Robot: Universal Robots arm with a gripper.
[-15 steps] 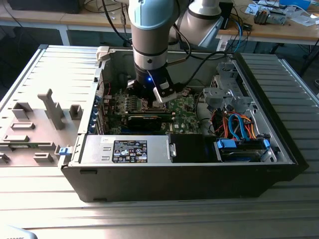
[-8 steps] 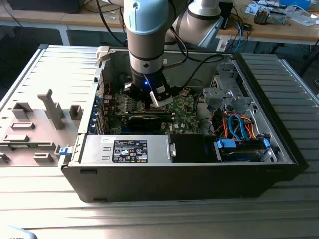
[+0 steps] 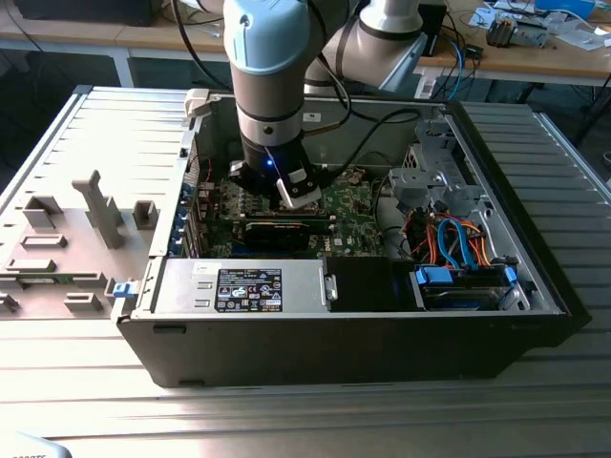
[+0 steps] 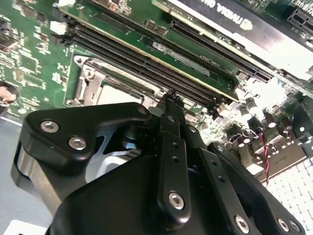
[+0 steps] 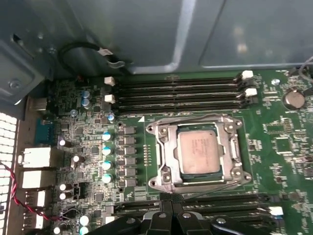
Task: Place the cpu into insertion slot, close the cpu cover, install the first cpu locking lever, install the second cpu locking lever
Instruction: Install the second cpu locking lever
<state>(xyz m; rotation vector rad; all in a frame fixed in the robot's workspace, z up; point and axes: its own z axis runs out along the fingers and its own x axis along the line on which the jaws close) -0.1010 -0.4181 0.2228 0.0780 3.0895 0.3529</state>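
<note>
Gripper (image 5: 170,199) low over green motherboard (image 5: 274,147) inside open computer case (image 3: 477,329), fingers pinched together, nothing between them, tips just beside the socket's edge. Cpu (image 5: 198,152) already seated flat in insertion slot (image 5: 168,155), metal top showing through window of cpu cover (image 5: 234,147), which lies down around it. Thin wire locking lever (image 5: 195,119) along socket's side by memory slots (image 5: 178,95). Likely handling: chip light, rigid, slick-topped, contacts beneath fragile. Cover thin, stiff, hinged; lever springy, best pushed at its free end.
</note>
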